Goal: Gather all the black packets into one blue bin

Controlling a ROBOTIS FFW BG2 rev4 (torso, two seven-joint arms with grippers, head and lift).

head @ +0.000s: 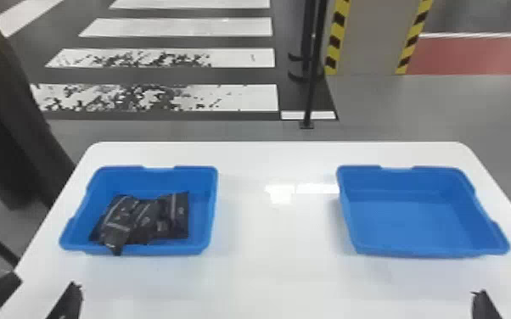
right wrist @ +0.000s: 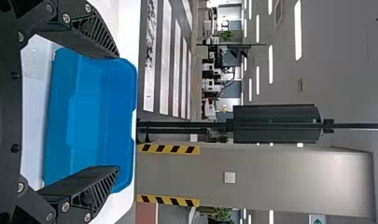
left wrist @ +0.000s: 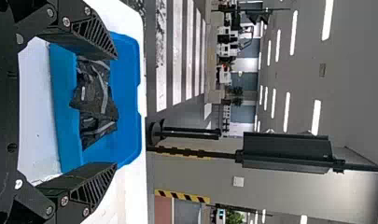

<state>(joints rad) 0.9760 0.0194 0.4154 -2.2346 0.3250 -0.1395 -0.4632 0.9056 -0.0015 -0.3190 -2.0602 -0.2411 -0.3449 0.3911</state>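
Several black packets [head: 140,220] lie heaped in the left blue bin [head: 212,203], one corner poking over its near rim. The right blue bin [head: 416,220] holds nothing. At the bottom left is my left gripper [head: 46,284], nearer than the left bin, its fingers apart. One finger of my right gripper [head: 484,303] shows at the bottom right, short of the right bin. In the left wrist view my left gripper [left wrist: 115,112] is open, with the packets [left wrist: 93,93] beyond it. My right gripper [right wrist: 119,112] stands open before the right bin [right wrist: 93,116] in the right wrist view.
Both bins stand on a white table [head: 276,237] with a wide gap between them. A black pole [head: 310,85] rises from the floor behind the table, near a pillar [head: 369,38] edged in yellow and black stripes.
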